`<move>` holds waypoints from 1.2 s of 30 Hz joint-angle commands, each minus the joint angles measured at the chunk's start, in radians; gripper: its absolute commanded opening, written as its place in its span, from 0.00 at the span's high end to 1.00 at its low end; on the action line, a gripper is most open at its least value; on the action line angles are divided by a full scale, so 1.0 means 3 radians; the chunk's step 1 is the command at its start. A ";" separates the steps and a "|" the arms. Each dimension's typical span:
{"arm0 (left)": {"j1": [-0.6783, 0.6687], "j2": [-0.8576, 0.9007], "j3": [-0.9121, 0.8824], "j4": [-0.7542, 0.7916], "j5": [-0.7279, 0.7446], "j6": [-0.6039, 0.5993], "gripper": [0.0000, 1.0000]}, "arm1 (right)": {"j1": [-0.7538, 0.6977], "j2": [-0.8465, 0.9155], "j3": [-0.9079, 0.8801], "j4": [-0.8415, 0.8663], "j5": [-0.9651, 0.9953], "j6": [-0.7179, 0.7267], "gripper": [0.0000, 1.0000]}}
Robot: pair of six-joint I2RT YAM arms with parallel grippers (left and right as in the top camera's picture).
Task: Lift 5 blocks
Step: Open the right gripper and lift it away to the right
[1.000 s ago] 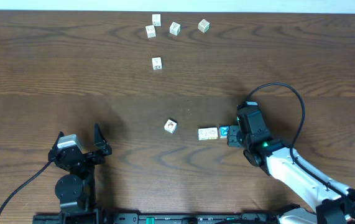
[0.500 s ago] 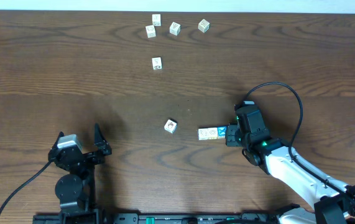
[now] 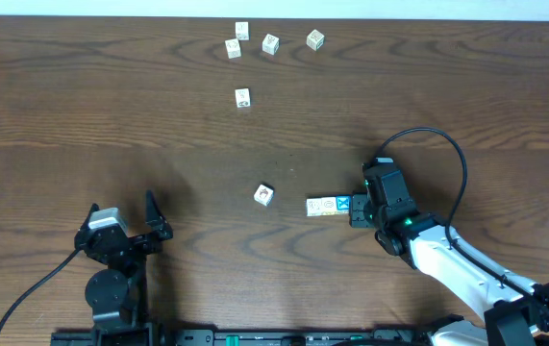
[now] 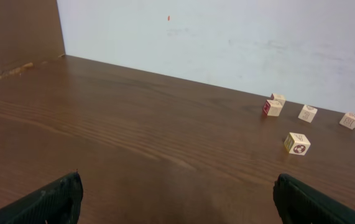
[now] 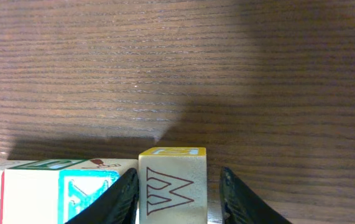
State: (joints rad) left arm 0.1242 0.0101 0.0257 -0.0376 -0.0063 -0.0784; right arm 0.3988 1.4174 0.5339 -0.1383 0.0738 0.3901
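Observation:
Three blocks lie in a row right of centre: two cream blocks (image 3: 321, 206) and a block with a bright blue top (image 3: 345, 203). My right gripper (image 3: 354, 206) straddles the yellow-topped block, which shows a W face (image 5: 172, 186) in the right wrist view. The left finger lies against it, while a gap shows at the right finger (image 5: 242, 199), so the jaws are open. Beside it sits a cyan-marked block (image 5: 84, 196). A block with a reddish-brown picture (image 3: 264, 195) lies alone to the left. My left gripper (image 3: 122, 204) rests open and empty at the near left.
Several more cubes sit at the far edge (image 3: 242, 31) (image 3: 234, 47) (image 3: 270, 43), with a green-marked one (image 3: 315, 39) and a lone cube (image 3: 242, 97) nearer. The left wrist view shows these cubes (image 4: 296, 143) ahead on the right. The right arm's black cable (image 3: 447, 144) loops over the table.
The right gripper shifted slightly left with the yellow-topped block, setting the blue-topped one against the cream pair. Its jaws have since widened off the block. The left arm has not moved.

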 commanded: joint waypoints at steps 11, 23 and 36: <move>0.0011 -0.0020 -0.0072 -0.0117 -0.0066 -0.0006 0.02 | 0.0025 -0.0048 0.0144 -0.0072 0.0089 -0.0046 0.55; 0.0011 -0.0020 -0.0072 -0.0117 -0.0066 -0.0006 0.02 | 0.0025 -0.0109 0.0676 -0.0445 0.0093 -0.0177 0.52; 0.0013 -0.0020 -0.0072 0.0064 -0.0135 0.0075 0.02 | 0.0010 -0.0151 0.1798 -0.1330 0.0175 -0.0484 0.52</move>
State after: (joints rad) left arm 0.1242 0.0101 0.0219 -0.0170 -0.0254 -0.0734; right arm 0.3985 1.4002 1.0222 -0.5068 0.1093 0.2691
